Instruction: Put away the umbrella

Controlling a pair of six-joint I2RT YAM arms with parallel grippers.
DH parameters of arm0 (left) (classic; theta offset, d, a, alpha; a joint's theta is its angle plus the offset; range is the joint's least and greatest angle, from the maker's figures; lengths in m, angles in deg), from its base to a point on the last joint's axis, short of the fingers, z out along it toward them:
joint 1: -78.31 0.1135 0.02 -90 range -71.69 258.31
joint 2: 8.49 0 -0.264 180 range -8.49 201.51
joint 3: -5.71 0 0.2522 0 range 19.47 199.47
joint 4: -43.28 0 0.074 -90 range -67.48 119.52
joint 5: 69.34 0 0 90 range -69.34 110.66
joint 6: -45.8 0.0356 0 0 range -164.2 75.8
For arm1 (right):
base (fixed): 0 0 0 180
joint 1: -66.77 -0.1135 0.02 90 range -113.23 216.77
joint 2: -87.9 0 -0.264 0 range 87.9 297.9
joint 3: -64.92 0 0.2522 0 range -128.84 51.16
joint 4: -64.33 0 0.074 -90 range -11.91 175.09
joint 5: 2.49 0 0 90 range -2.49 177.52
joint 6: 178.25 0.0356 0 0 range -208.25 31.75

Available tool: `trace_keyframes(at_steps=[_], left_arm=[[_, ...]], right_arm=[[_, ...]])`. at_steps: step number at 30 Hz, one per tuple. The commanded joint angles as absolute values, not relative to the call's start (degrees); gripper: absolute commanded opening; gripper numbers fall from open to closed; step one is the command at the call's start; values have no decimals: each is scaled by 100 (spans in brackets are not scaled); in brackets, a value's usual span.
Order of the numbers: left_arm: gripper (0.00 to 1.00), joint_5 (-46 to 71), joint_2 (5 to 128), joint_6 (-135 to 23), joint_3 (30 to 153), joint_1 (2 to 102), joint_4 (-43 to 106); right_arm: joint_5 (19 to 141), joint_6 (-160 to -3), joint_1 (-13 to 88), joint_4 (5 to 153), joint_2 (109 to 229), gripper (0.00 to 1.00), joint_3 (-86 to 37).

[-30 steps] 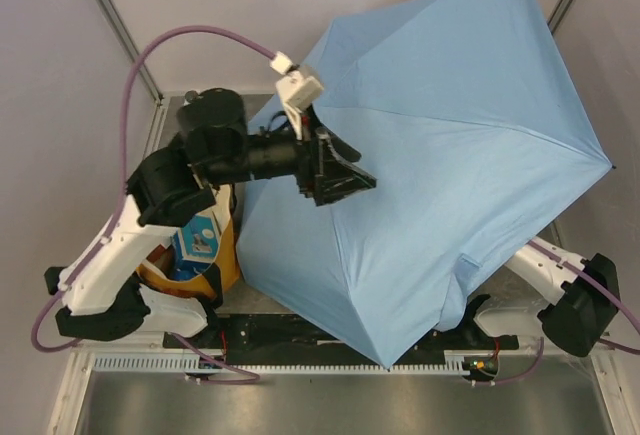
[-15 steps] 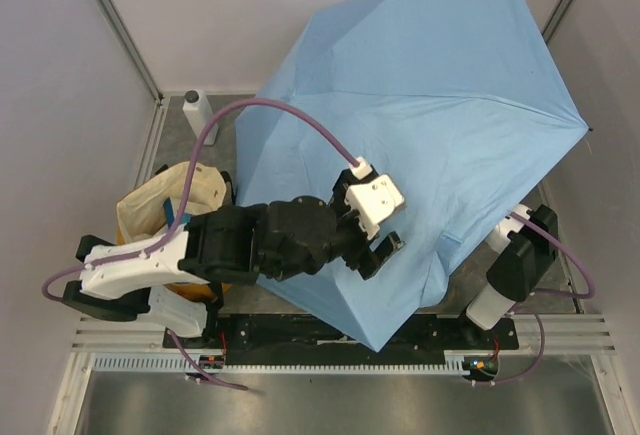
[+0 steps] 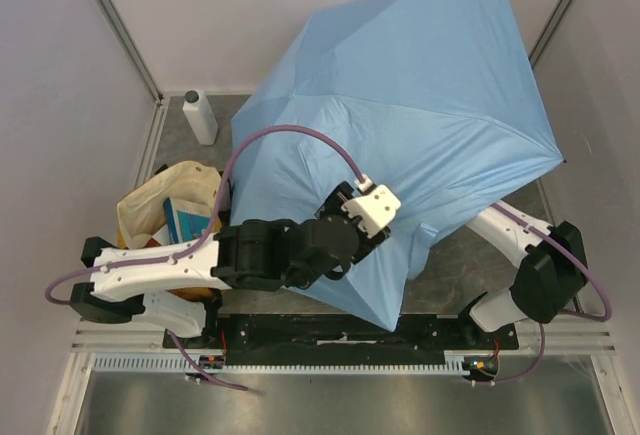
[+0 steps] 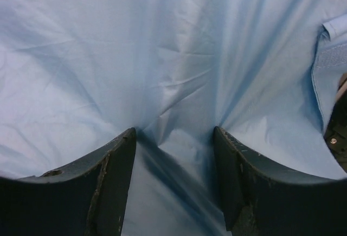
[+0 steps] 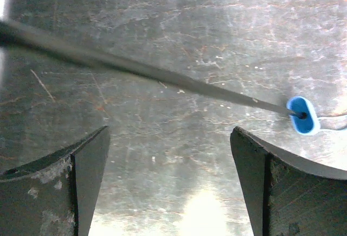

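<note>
The umbrella (image 3: 420, 125) is lying fully open on the table (image 3: 450, 280), its sky-blue canopy spreading from the centre of the top view out toward 1 o'clock and hiding most of the surface beneath it. Its lowest corner is pointing toward 6 o'clock, close to the arm bases.

The left arm (image 3: 160, 270) is reaching in from 8 o'clock and is pressing into the canopy's near edge. In the left wrist view the left gripper (image 4: 174, 132) is standing partly open, both fingers (image 4: 122, 160) pushing against the cloth, and a loose fold is bulging up between them without being pinched. A fabric strap (image 4: 328, 57) is showing at 3 o'clock in that view.

The right arm (image 3: 520, 240) is coming in from 4 o'clock, its end going under the canopy. The right gripper (image 5: 169, 130) is gaping wide and holding nothing, hovering over bare metal. A thin dark rib (image 5: 135, 68) is crossing ahead of it, ending in a blue tip (image 5: 302, 115) at 3 o'clock.

A tote bag (image 3: 150, 200) is sitting at 9 o'clock and a white bottle (image 3: 199, 117) at 10 o'clock, both just beside the canopy.
</note>
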State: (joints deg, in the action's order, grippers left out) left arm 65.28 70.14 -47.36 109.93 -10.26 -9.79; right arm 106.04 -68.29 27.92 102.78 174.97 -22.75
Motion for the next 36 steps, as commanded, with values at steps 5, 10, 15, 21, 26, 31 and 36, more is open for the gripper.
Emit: trace_keyframes(at_steps=[5,10,15,21,26,31,36], left_arm=[[62,5908,6077,-5272,10516,403,-1117],[61,5661,5866,-5185,10560,633,-1109],[61,5538,5708,-5202,10595,694,-1161],[61,5520,5620,-5202,10543,703,-1205],[61,5564,5549,-5167,10481,730,-1267],[60,5591,5383,-5123,10499,738,-1337],[60,5564,5180,-5079,10429,730,-1328]], right_arm=[[10762,-7937,3231,9531,16674,98,-1170],[11133,-8129,3776,9305,16805,98,-484],[10625,-8745,4101,7690,16683,98,262],[9457,-9774,4374,5991,16902,98,528],[8086,-10073,4725,5119,17656,98,135],[6882,-10205,4788,4945,18746,97,-780],[5879,-10178,4709,4811,19144,61,-1230]])
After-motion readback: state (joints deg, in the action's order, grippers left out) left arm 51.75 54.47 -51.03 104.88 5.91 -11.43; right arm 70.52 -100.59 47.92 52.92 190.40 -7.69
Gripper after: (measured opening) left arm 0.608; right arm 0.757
